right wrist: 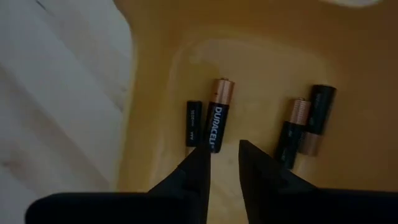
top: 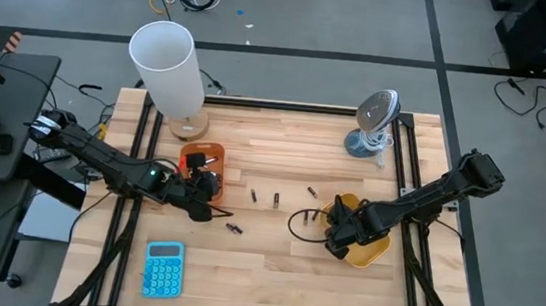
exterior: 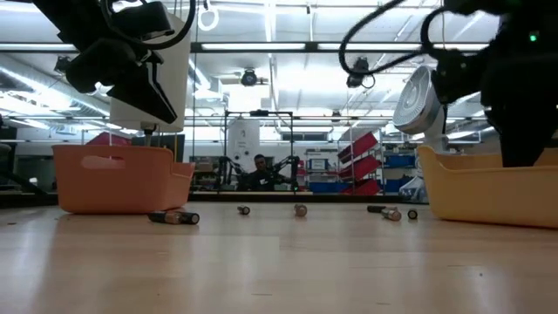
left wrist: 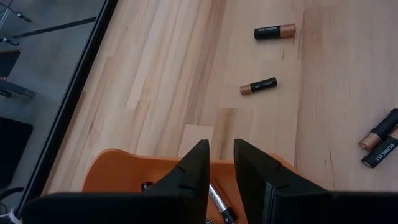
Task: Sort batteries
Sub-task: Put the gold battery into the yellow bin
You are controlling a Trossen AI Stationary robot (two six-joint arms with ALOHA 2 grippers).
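Jaws parted a little, empty: right gripper (right wrist: 222, 163) over the yellow tray (right wrist: 373, 93), left gripper (left wrist: 221, 163) over the orange tray (left wrist: 112, 171).
Four batteries (right wrist: 216, 115) lie in yellow, at least one in orange; several loose batteries (top: 275, 199) remain on the table (top: 271, 273) between trays, unsorted.

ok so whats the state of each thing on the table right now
orange plastic tray: holds batteries, left pincer over it, empty, fingers apart
yellow plastic tray: four black-and-copper batteries lying inside, right pincer above them, fingers apart, holding nothing
loose batteries: lying flat on the wood table
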